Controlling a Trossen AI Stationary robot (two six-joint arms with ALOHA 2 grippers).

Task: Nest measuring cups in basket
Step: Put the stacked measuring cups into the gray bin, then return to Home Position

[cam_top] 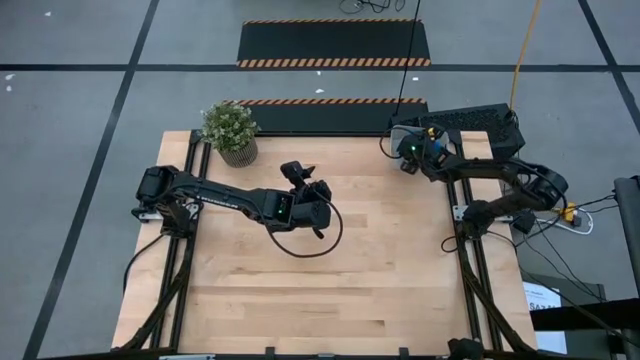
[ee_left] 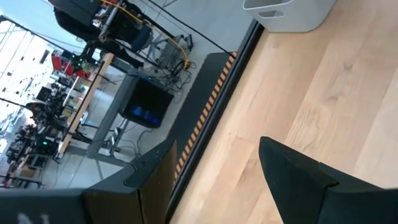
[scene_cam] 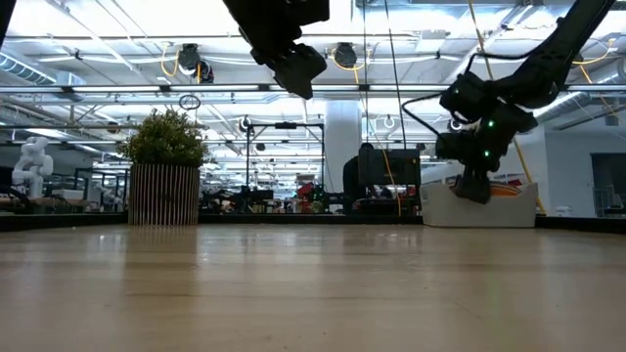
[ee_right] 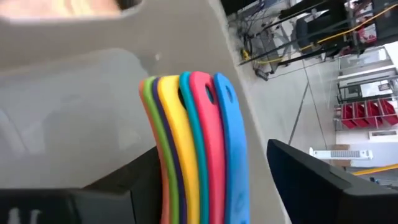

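The measuring cups (ee_right: 196, 149) sit stacked inside the basket (ee_right: 74, 99), their handles fanned side by side in green, yellow, teal, red and light blue, with an orange and a dark edge just showing. Judging by that tidy stack, the nesting looks essentially done; whether all seven cups are in it cannot be counted from the handles shown. The right gripper (ee_right: 211, 186) hangs directly over the basket, its fingers spread either side of the handles and touching none of them, so it grips nothing. The basket stands at the table's far right corner, well apart from the potted plant (cam_top: 230, 130) at the far left corner. The left gripper (ee_left: 211, 180) waits above mid-table, fingers apart and empty.

The handles are smooth, glossy plastic, flat and rounded at the tips, some with a hanging hole. The basket is matte light-grey plastic with rounded corners; the table (cam_top: 330, 290) is pale wood planking.
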